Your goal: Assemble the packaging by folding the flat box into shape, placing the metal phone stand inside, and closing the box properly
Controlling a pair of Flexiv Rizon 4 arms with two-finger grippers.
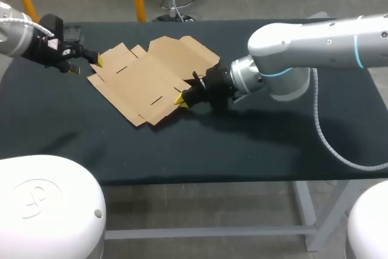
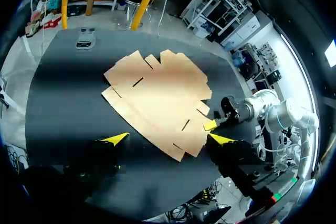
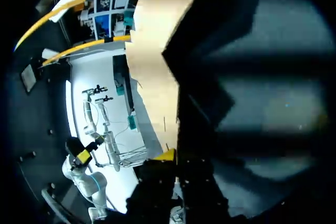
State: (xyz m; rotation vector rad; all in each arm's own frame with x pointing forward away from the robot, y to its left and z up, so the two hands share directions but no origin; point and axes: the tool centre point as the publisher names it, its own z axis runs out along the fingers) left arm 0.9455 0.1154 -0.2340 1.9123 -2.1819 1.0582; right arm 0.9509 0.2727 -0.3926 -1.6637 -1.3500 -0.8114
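A: Head view?
B: The flat box [image 1: 145,77] lies left of the table's [image 1: 254,150] middle. The left gripper [image 1: 86,66] is at its far-left corner, the right gripper [image 1: 182,100] at its near-right edge.
A: Left wrist?
B: Spread wide, empty.
A: Right wrist?
B: Box just ahead; grip unclear.

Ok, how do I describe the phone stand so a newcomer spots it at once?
On the dark table, look ahead of the left claw, to the left of the flat cardboard box. The phone stand lies alone near the far edge, apart from the box: small, grey and metallic, not brown and flat.
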